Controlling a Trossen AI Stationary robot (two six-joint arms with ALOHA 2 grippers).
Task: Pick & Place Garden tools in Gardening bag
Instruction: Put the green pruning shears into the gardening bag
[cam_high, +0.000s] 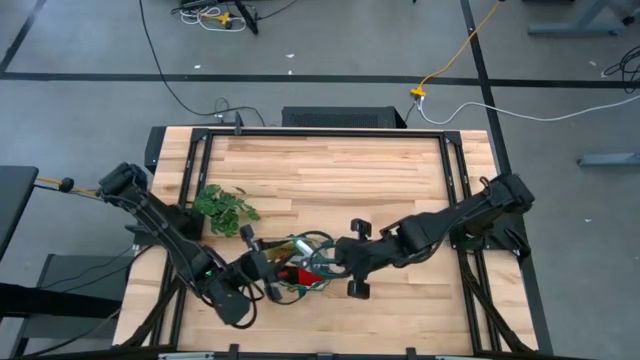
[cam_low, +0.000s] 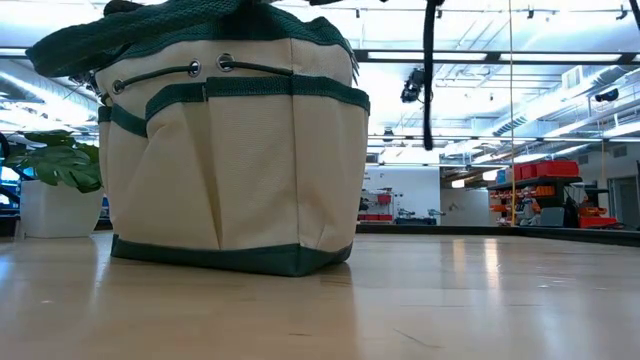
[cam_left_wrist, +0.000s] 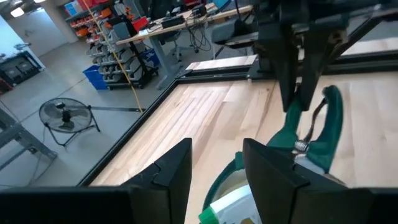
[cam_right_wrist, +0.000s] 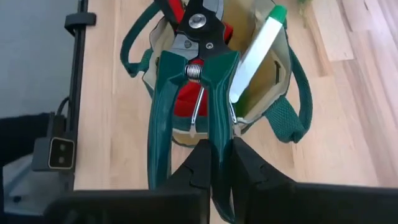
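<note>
The gardening bag (cam_high: 300, 268) stands upright near the front edge of the wooden surface (cam_high: 330, 170), its mouth open to the ceiling, and both arms crowd in over it. The right gripper (cam_right_wrist: 217, 165) hangs directly above the opening, its fingers pressed tight on one green handle of the pruning shears (cam_right_wrist: 193, 93), which point blade-first down into the bag; the spring between the handles is plain to see. Inside, something red (cam_right_wrist: 186, 102) lies beneath the shears, and the green spray bottle with its white part (cam_right_wrist: 258, 53) leans against the bag's inner wall just beside them. The bag's green loop handles (cam_right_wrist: 292, 118) flop out to either side of the rim, and one of them lies close to where the shears hang. The left gripper (cam_left_wrist: 214, 165) sits at the bag's other side, close to the rim, fingers spread apart with nothing between them; from its side the shears' green handle (cam_left_wrist: 329, 124) and the right arm's dark wrist stand right in front of it, so the two arms are nearly touching over the bag. From the level of the surface the bag (cam_low: 230, 150) shows its beige canvas front with dark green trim and outer pockets. A leafy green plant in a white pot stands on the surface well behind the bag, beside the left arm. The rest of the wood around the bag is bare planks within a black frame (cam_high: 325, 132).
</note>
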